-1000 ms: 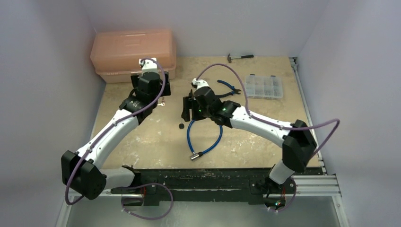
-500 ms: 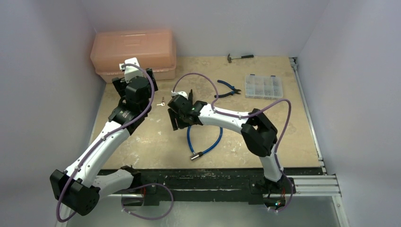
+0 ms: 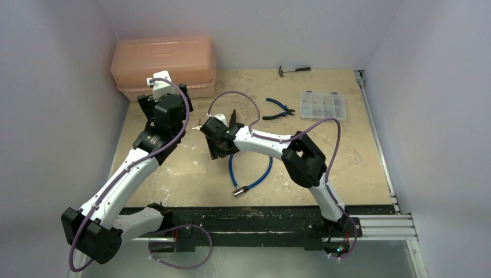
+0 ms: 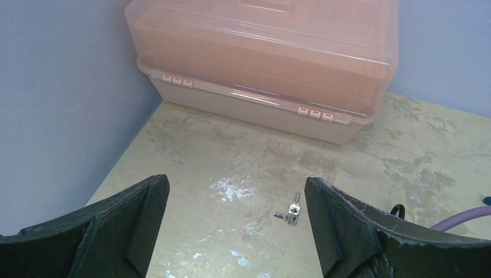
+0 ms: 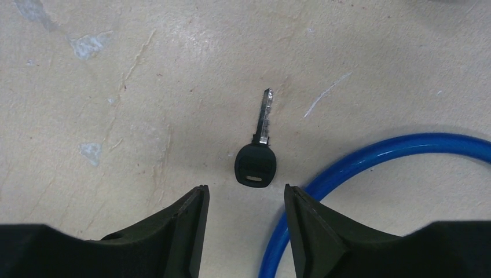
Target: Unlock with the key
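The key (image 5: 256, 164) lies flat on the table: a tiny black head with a short silver blade pointing away from me. My right gripper (image 5: 245, 194) is open, its fingertips (image 5: 197, 200) just short of the key's head, one on each side, with nothing between them. In the top view the right gripper (image 3: 217, 146) hides the key. A blue cable (image 5: 370, 162) curves right beside the right finger. Its metal end (image 3: 237, 190) lies nearer the arm bases. My left gripper (image 4: 235, 182) is wide open and empty above bare table in front of the toolbox.
A pink plastic toolbox (image 4: 266, 58) stands in the far left corner against the wall. Two small silver keys (image 4: 292, 209) lie near the left gripper's right finger. Blue-handled pliers (image 3: 279, 109), a clear parts box (image 3: 323, 105) and a hammer (image 3: 294, 70) lie at the back right.
My right arm has swung left and come down over the key, and its jaws have narrowed. The left arm rose and shifted a little left, then stayed still.
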You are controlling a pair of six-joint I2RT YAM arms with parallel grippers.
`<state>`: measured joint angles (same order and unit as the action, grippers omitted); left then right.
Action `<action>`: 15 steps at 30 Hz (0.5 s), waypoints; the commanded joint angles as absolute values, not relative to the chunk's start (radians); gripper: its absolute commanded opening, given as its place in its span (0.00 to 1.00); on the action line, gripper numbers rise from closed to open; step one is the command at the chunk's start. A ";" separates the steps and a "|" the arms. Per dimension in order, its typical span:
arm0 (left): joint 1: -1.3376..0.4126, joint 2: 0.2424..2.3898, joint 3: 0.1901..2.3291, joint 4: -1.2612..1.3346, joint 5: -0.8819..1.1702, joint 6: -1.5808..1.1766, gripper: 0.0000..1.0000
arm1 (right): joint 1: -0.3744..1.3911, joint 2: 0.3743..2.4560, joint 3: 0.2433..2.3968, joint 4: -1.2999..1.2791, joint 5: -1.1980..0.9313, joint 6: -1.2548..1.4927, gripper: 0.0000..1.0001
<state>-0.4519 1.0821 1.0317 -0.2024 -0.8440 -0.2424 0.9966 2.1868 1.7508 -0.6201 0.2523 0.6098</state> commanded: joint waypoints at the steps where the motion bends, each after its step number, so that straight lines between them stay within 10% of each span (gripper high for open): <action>1: -0.449 1.059 1.030 -0.172 -0.847 -0.230 0.94 | 1.003 2.205 1.816 -0.659 0.309 0.620 0.56; 15: -0.449 1.049 1.028 -0.173 -0.831 -0.227 0.94 | 1.005 2.266 1.831 -0.658 0.326 0.620 0.48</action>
